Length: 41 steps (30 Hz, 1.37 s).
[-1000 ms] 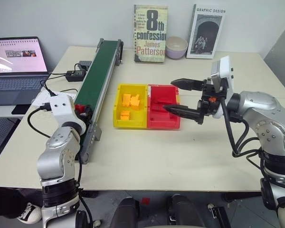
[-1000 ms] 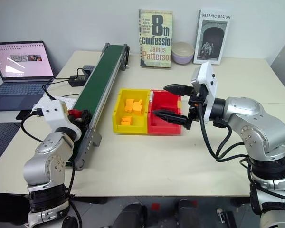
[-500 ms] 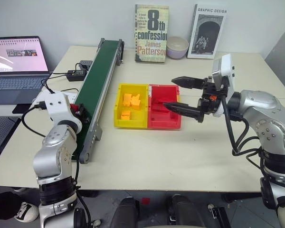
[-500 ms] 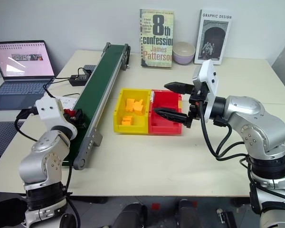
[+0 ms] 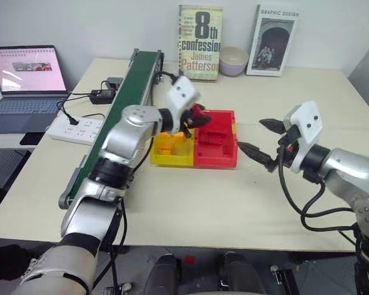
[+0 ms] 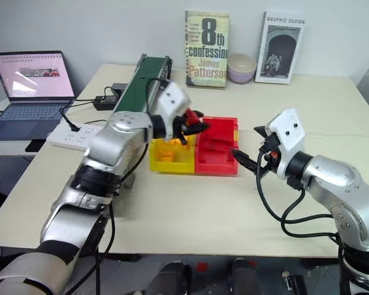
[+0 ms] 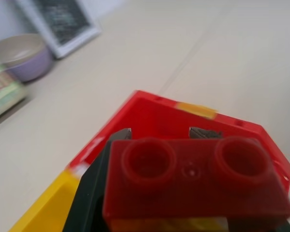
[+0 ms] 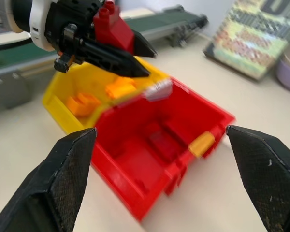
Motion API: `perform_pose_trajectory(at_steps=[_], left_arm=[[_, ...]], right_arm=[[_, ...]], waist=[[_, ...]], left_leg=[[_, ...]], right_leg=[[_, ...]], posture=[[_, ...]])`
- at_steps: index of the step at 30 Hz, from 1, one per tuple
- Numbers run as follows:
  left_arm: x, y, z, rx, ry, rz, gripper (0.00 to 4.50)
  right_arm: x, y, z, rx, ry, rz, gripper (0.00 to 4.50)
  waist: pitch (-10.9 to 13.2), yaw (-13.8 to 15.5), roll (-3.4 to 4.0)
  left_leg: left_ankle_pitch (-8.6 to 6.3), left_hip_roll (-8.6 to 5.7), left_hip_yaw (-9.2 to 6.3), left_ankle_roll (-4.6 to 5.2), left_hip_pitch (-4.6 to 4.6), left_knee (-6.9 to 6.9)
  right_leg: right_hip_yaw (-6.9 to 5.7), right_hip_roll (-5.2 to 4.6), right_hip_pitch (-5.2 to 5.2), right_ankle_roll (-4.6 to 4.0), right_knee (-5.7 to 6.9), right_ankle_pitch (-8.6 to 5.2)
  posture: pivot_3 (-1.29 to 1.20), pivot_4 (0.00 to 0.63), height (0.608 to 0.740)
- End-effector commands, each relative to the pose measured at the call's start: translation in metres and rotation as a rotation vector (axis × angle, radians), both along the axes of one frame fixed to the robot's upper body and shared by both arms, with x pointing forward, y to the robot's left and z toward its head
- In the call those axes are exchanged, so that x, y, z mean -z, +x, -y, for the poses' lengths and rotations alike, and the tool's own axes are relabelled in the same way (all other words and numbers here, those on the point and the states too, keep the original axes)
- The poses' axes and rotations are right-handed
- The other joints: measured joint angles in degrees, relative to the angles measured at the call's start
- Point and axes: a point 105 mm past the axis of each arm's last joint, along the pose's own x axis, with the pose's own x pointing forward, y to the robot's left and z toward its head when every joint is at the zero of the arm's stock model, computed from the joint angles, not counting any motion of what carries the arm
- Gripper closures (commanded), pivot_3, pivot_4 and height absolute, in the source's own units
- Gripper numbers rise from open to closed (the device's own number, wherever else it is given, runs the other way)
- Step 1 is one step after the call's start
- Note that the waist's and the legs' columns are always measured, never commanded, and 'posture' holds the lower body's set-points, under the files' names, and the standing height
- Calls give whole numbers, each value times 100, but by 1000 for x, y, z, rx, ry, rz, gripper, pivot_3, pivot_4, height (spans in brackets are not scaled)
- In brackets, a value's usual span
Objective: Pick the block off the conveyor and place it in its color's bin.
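Reading "8th confession James Patterson", a book [image 5: 200, 42] stands far; left gripper [image 8: 135, 60] pinches the block [image 8: 111, 26] studs-up, right gripper [image 5: 263, 140] spread.

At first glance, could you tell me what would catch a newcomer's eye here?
The left gripper holds a red block above the seam between the yellow bin and the red bin. To the right, the right gripper hovers open, pointing at the red bin.

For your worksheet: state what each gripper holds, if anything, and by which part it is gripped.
The left gripper is shut on the red block, pinching its lower body so the studs face up. The right gripper is open and holds nothing.
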Motion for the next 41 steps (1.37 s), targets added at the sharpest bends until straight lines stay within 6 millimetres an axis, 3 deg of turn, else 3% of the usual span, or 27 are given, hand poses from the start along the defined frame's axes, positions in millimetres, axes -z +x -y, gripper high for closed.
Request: perform_pose_trajectory(at_steps=[1,4,5,6,7,19,23,27,29,32,38,41], left_arm=[[-8,7,6,50,-12,55,2971],[-10,6,11,94,-31,43,2971],[-8,5,13,112,-30,34,2621],[-7,4,14,124,-23,32,2621],[-6,4,14,130,-15,37,2234],[-17,8,4,118,-71,46,139],[-21,8,-7,96,-51,66,30],[-26,-3,-59,44,19,51,30],[-28,-17,-91,3,38,24,30],[-32,-39,-123,-63,48,-9,30],[-25,-75,-157,-184,49,-69,30],[-21,-82,-160,-242,51,-60,30]], right_arm=[[-13,-8,-3,38,31,73,0],[-14,-9,2,89,51,81,0],[-15,-9,4,104,57,83,0],[-15,-9,6,116,63,83,0],[-15,-10,6,122,65,83,0],[-18,-8,7,104,65,77,0],[-17,-8,4,75,57,70,0],[-19,-8,-7,-60,22,60,0],[-23,-8,-15,-160,14,65,0],[-26,-5,-20,-252,-4,65,0],[-22,9,-17,-320,-56,41,0],[-20,19,-18,-334,-58,40,0]], waist=[[0,-64,0],[0,-72,0],[0,-69,0],[0,-65,0],[0,-63,0],[0,-69,0],[0,-67,0],[1,-161,1],[1,-230,3],[4,-248,8],[4,-148,8],[4,-150,8]], left_leg=[[0,2,-1,0,-1,0],[0,5,-11,0,-4,0],[0,5,-13,0,-5,1],[0,3,-13,0,-6,1],[0,2,-13,0,-7,3],[0,-2,-12,1,-5,4],[0,-2,-12,1,-6,5],[-1,1,-6,2,-2,2],[-1,5,-9,2,3,-3],[0,17,-17,2,7,-5],[0,6,-29,1,3,5],[0,-1,-8,1,6,7]], right_leg=[[1,0,-2,1,1,0],[-5,4,-4,4,2,-2],[-6,5,-4,7,3,-4],[-8,4,-3,9,3,-5],[-8,4,-3,10,2,-5],[-8,2,-1,17,5,-5],[-8,2,-1,16,4,-4],[-1,4,-4,15,6,-3],[-1,7,-4,14,9,-3],[-1,14,-3,13,14,-4],[-5,3,8,15,8,-5],[-1,-7,8,15,2,-5]], posture=[[0,150,740],[0,150,740],[0,150,740],[0,150,740],[0,150,740],[0,150,740],[0,150,740],[0,150,740],[0,150,740],[0,150,740],[0,150,740],[0,150,740]])
